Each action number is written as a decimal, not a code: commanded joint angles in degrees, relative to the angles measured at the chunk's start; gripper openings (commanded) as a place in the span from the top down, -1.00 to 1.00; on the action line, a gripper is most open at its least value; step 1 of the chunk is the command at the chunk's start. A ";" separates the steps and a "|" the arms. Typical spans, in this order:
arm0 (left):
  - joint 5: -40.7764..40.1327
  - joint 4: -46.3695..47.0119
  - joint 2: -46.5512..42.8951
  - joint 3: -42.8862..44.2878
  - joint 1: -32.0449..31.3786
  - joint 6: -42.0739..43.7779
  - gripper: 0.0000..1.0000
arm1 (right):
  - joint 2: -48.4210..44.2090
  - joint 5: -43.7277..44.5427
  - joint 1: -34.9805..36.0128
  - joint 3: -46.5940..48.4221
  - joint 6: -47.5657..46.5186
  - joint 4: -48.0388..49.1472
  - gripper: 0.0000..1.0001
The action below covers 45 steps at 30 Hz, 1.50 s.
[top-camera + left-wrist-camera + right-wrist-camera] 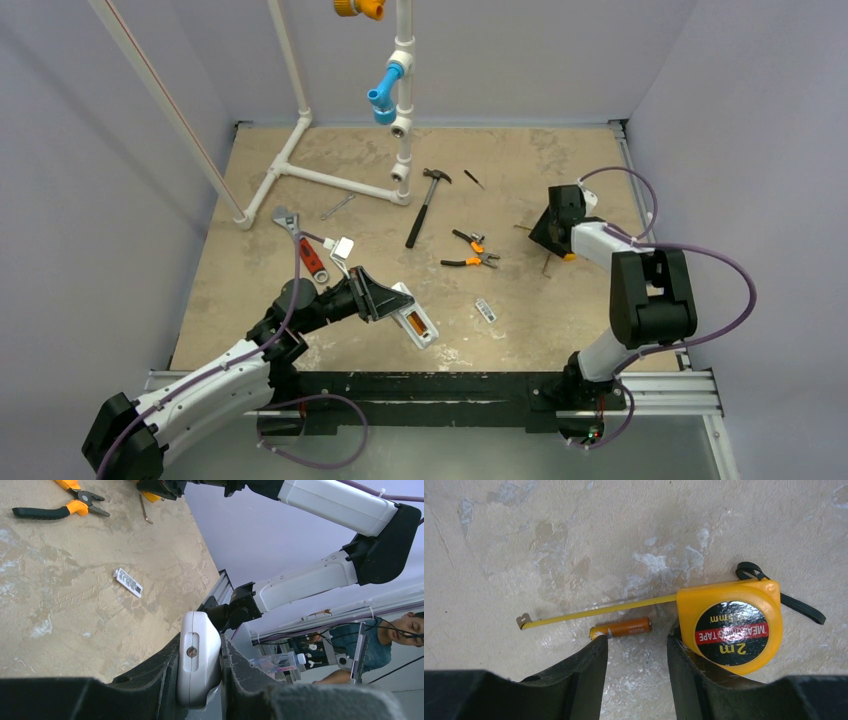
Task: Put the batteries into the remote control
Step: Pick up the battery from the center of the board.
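Note:
My left gripper (383,297) is shut on the remote control (417,320), a slim white handset held well above the table. Its back faces up, and one orange battery (412,325) lies in the recess. In the left wrist view the remote's rounded end (199,655) is clamped between both fingers. My right gripper (636,642) is open and points down at the table on the right. A second orange battery (621,628) lies flat just beyond its fingertips, with one end at the left fingertip. Nothing is between the jaws.
A yellow tape measure (729,625) lies beside the right fingertip, and its blade (594,612) runs out past the battery. A hammer (425,205), orange-handled pliers (470,262), a wrench (305,250), a small labelled white piece (485,310) and a white pipe frame (330,180) are on the table.

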 commanded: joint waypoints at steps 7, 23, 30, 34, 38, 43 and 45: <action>0.93 2.13 -0.42 1.03 0.01 0.35 1.00 | 2.65 2.88 -1.12 3.08 -1.25 1.14 0.06; 1.52 0.70 -0.34 2.11 0.05 0.85 1.00 | 5.58 1.50 -1.23 7.06 -3.59 0.42 0.05; 1.54 0.16 -0.84 2.10 0.02 1.02 1.00 | 7.60 0.13 -1.31 9.23 -4.75 -0.73 0.01; 1.35 -0.26 -1.64 1.68 0.05 0.93 1.00 | 8.52 -0.67 -1.43 10.37 -5.34 -1.18 0.02; 1.05 -0.83 -2.27 1.43 0.04 1.02 1.00 | 9.20 -2.05 -1.44 10.79 -5.96 -1.34 0.08; 1.02 -0.46 -2.08 1.33 0.04 0.87 1.00 | 9.91 -4.84 -1.41 10.88 -6.47 -1.45 0.24; 1.12 -0.18 -1.77 1.32 0.03 0.79 1.00 | 9.84 -5.98 -1.40 10.73 -6.53 -1.57 0.28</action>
